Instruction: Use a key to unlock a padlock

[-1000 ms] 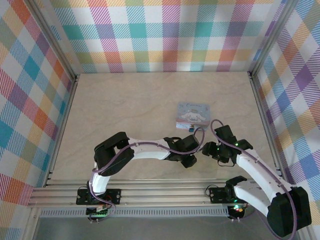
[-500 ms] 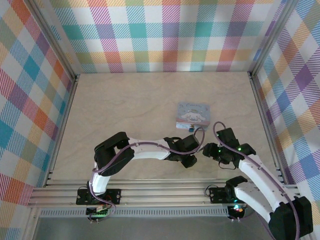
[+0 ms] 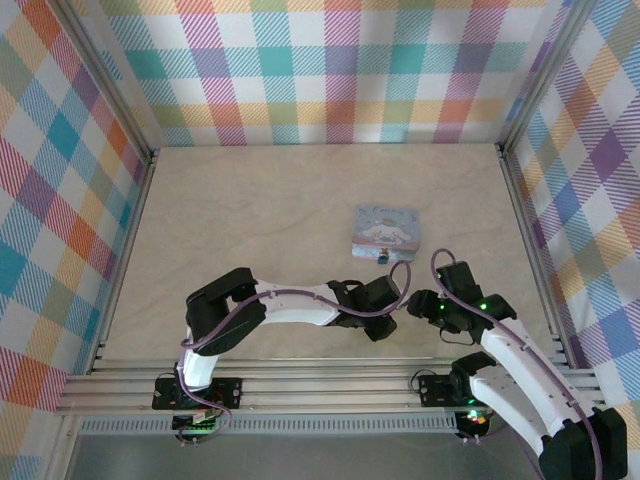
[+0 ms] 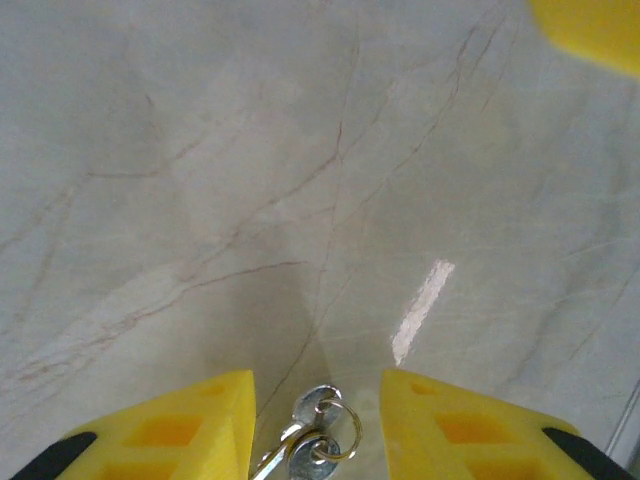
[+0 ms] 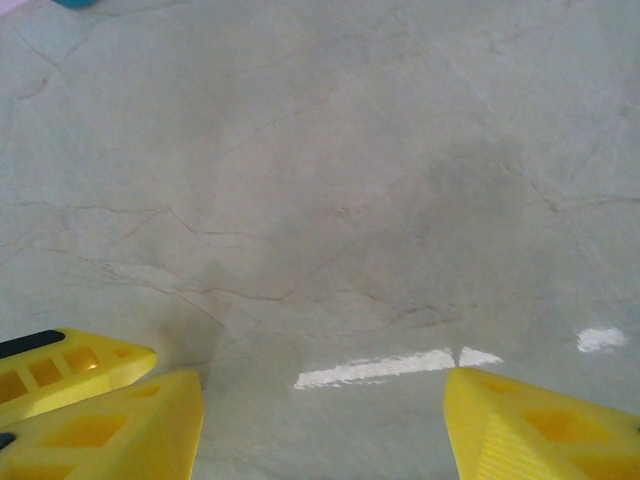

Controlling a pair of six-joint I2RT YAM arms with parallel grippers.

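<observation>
A bunch of silver keys on a ring [image 4: 318, 440] lies on the table between the yellow fingers of my left gripper [image 4: 316, 386]. The jaws stand open, apart from the keys on both sides. From above, the left gripper [image 3: 388, 306] is low near the table's front, almost tip to tip with my right gripper [image 3: 421, 301]. The right gripper [image 5: 322, 385] is open over bare table with nothing between its fingers. The tiny dark padlock [image 3: 383, 255] lies against the front edge of the pale blue box [image 3: 388, 222], beyond both grippers.
One yellow finger of the right gripper [image 4: 590, 30] shows at the top right of the left wrist view. A left gripper finger [image 5: 65, 367] shows at the left of the right wrist view. Checked walls enclose the marble table [image 3: 250, 210], and metal rails run along its front.
The left gripper has barely moved. The right arm has drawn back a little to the right. The box and padlock have not moved.
</observation>
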